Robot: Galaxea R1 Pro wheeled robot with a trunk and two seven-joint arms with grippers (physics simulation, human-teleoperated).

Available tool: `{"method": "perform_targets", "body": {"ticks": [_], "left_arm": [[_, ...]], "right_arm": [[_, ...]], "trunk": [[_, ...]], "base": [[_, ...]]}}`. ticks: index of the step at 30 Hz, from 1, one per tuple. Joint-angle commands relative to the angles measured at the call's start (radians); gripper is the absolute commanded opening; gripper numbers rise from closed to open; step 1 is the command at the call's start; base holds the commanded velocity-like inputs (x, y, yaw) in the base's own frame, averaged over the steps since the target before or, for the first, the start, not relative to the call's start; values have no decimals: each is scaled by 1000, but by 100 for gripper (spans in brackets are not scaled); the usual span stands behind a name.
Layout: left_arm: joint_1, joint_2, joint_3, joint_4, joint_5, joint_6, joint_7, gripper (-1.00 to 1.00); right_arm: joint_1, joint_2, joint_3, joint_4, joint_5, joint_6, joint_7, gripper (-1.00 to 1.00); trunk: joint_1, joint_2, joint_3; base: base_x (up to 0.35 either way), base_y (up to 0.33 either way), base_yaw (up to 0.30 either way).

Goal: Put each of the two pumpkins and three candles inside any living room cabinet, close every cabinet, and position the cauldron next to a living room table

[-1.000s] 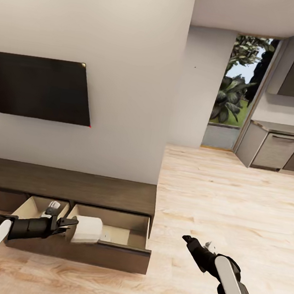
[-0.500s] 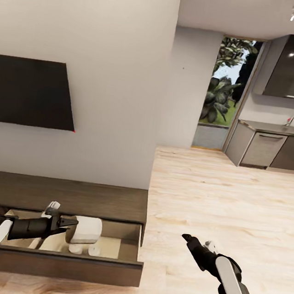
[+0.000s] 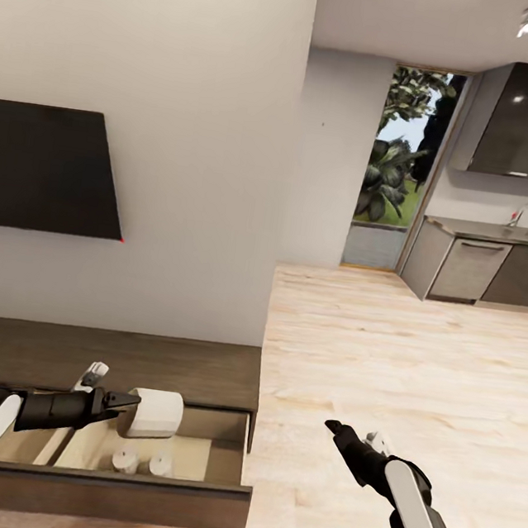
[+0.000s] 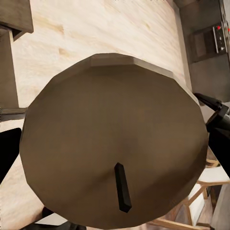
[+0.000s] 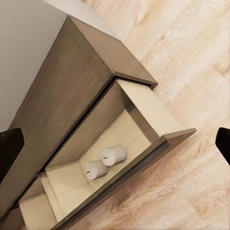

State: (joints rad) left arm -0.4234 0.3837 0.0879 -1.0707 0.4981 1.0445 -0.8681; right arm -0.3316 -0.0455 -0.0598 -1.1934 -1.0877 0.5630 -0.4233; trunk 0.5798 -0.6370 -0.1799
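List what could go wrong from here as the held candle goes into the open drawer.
1. The candle in the left gripper lies sideways above two candles standing close together in the drawer; let go from here, it may roll or knock them over.
2. The candle hangs near the cabinet top edge, so moving it deeper could clip that edge.
3. Both drawers stand open and must be shut later.

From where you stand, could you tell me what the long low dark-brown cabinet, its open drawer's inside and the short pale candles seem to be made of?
The long low dark-brown cabinet looks like matte wood or veneer: faint streaky grain shows. Its open drawer's pale beige inside seems smooth painted board, with no grain visible. The three short pale candles, one held by the left gripper over the drawer and two lying inside, look like dull wax, though only a plain matte surface suggests it.
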Motion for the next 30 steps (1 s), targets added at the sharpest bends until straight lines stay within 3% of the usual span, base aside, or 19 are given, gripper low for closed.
{"method": "perform_targets", "body": {"ticks": [1,15,19,21,23,24,27,29,30], "left_arm": [[0,0,0,0,1,1,0,-100],[0,-3,1,0,-19,-6,13,-100],[0,-4,3,0,-27,-7,15,-100],[0,-7,2,0,-45,-8,18,-100],[0,-22,1,0,-88,-9,45,-100],[0,-36,1,0,-110,-10,69,-100],[-8,-156,-2,-1,-186,-11,255,-100],[-16,-236,-2,-2,-236,-12,435,-100],[-19,-290,-1,-9,-257,-12,575,-100]], "right_arm": [[0,0,1,0,0,0,0,100],[-14,1,8,6,0,6,-7,100],[-17,0,10,9,0,12,-11,100],[-18,-1,11,7,0,16,-26,100],[-23,-1,13,0,7,41,-69,100],[-35,1,15,-3,12,67,-101,100],[-101,15,62,-5,19,168,-231,100],[-129,29,120,-8,22,194,-297,100],[-144,34,155,-10,23,203,-339,100]], "trunk": [[0,0,0],[0,0,0],[-15,28,13],[-23,42,19],[-31,56,25],[-35,63,28],[-46,84,38],[-54,98,44],[-58,105,48]], "base": [[85,-3,0],[195,-2,0],[20,-1,0],[5,0,0],[2,0,0],[0,0,0],[0,0,-9],[0,0,-84],[0,0,-145]]}}
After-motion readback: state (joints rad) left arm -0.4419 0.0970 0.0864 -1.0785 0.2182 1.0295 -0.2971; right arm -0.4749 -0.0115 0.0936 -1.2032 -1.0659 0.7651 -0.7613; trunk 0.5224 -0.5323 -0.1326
